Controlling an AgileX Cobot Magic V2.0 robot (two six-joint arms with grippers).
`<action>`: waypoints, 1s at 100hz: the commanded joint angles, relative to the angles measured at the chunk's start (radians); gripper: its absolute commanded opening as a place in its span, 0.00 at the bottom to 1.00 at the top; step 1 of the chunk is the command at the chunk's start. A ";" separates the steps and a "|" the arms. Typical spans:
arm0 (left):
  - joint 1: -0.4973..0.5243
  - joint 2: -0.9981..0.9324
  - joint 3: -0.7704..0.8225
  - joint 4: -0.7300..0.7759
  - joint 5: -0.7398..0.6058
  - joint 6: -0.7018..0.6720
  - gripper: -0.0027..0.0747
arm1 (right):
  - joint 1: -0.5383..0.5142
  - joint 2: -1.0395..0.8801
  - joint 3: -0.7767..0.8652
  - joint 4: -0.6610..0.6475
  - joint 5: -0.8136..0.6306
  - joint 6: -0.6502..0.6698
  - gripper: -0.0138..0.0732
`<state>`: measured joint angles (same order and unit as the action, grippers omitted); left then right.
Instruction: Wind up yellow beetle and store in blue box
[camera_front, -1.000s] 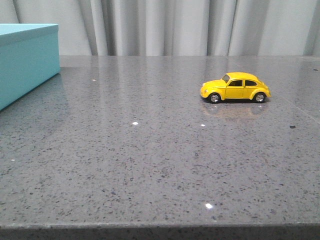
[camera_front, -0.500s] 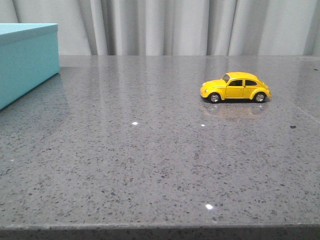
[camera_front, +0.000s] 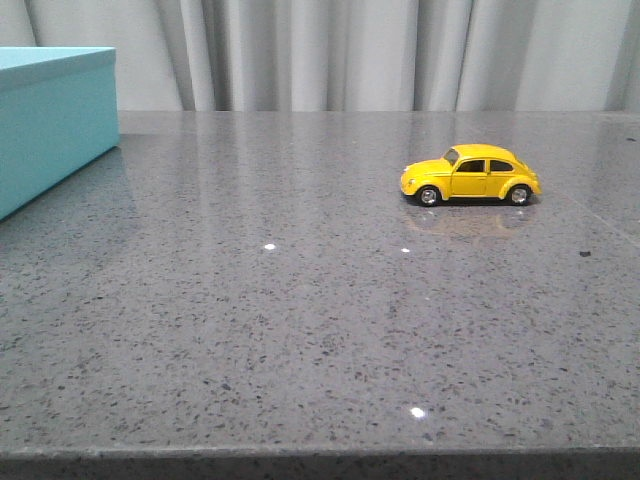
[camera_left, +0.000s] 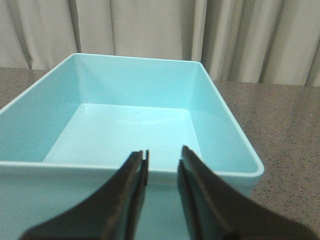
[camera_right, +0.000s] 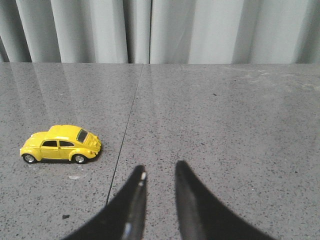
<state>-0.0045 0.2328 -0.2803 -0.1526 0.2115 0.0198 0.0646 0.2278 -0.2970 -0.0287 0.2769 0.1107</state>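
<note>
Nothing was done yet: the yellow beetle (camera_front: 470, 175) sat untouched on the worktop (camera_front: 300, 300), well apart from the empty blue box (camera_left: 130, 125). Left pincer (camera_left: 163, 160) and right pincer (camera_right: 159, 175) each stood slightly apart, holding nothing.

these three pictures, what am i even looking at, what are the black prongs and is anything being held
It is a two-armed robot at a grey stone table, seen by three cameras at one moment. The front view looks forward over the table: a yellow beetle toy car on the right, a blue box on the left. The other two cameras ride on the wrists. The black prongs are each hand's fingers. The left hand faces the open, empty box; the right hand points past the car. Both are slightly open and hold nothing.
</note>
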 joint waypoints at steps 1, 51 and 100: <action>-0.006 0.055 -0.063 -0.010 -0.077 0.002 0.55 | -0.004 0.047 -0.053 -0.001 -0.069 -0.006 0.50; -0.006 0.166 -0.096 -0.004 -0.297 0.002 0.70 | -0.004 0.136 -0.125 0.001 -0.036 -0.006 0.52; -0.006 0.239 -0.246 0.015 -0.193 0.002 0.70 | -0.001 0.667 -0.594 0.149 0.406 -0.006 0.74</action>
<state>-0.0045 0.4487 -0.4761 -0.1379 0.0789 0.0215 0.0646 0.8168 -0.7976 0.0854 0.6738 0.1107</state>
